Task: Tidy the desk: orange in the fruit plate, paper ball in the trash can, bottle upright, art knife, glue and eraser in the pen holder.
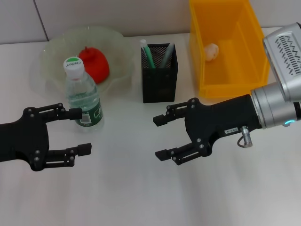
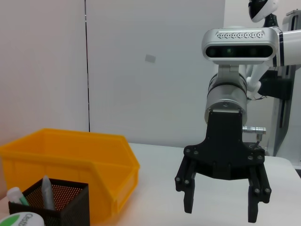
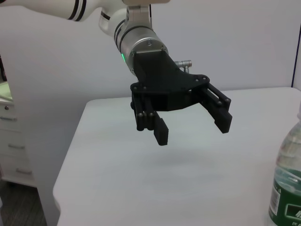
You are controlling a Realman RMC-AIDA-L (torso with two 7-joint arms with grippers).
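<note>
The bottle (image 1: 83, 94), clear with a white cap, stands upright on the white desk. Its lower part touches the upper finger of my open left gripper (image 1: 81, 131), also seen in the right wrist view as the left gripper (image 3: 194, 132). The reddish orange (image 1: 94, 63) lies in the clear glass fruit plate (image 1: 51, 56). In the yellow trash can (image 1: 230, 70) rests the paper ball (image 1: 211, 51). The black mesh pen holder (image 1: 160, 80) holds the white-and-green glue (image 1: 147, 52) and the grey art knife (image 1: 168, 54); the eraser is hidden. My right gripper (image 1: 160, 137) hangs open and empty in front of the holder.
The left wrist view shows the right gripper (image 2: 221, 212) over bare desk, the yellow bin (image 2: 70, 155) and the pen holder (image 2: 51, 202) beside it. The bottle (image 3: 287, 188) shows at the edge of the right wrist view. White desk lies between both grippers.
</note>
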